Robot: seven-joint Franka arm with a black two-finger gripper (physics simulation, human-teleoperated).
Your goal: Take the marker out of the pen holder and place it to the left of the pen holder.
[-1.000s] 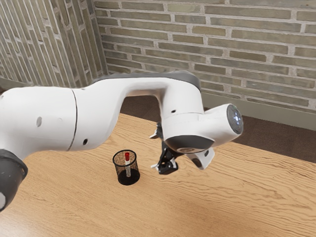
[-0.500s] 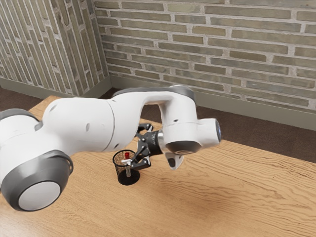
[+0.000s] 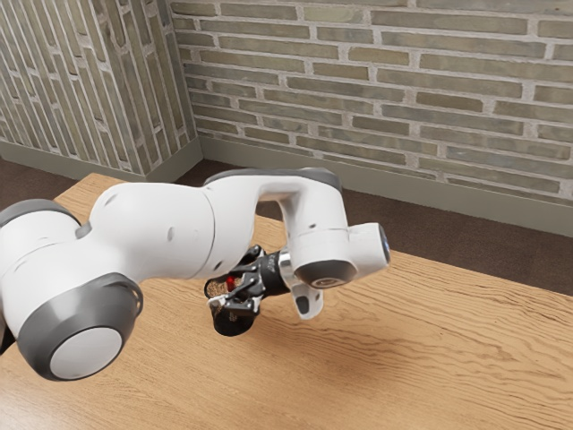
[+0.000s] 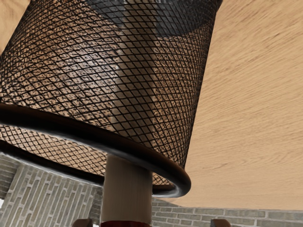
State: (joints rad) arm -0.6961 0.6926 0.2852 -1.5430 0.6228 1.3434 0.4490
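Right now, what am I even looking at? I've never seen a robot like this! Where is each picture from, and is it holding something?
The big white thing is my arm. The black part at its end is my gripper, with two fingers. One picture is taken from beside my arm. The other comes from a camera on my hand, so things look huge! On the wooden table stands a black mesh pen holder with a red-capped marker inside. I'm not holding anything: my fingers are open near the marker's cap.

So my gripper is right at the pen holder, fingers spread, red-tipped marker between them.
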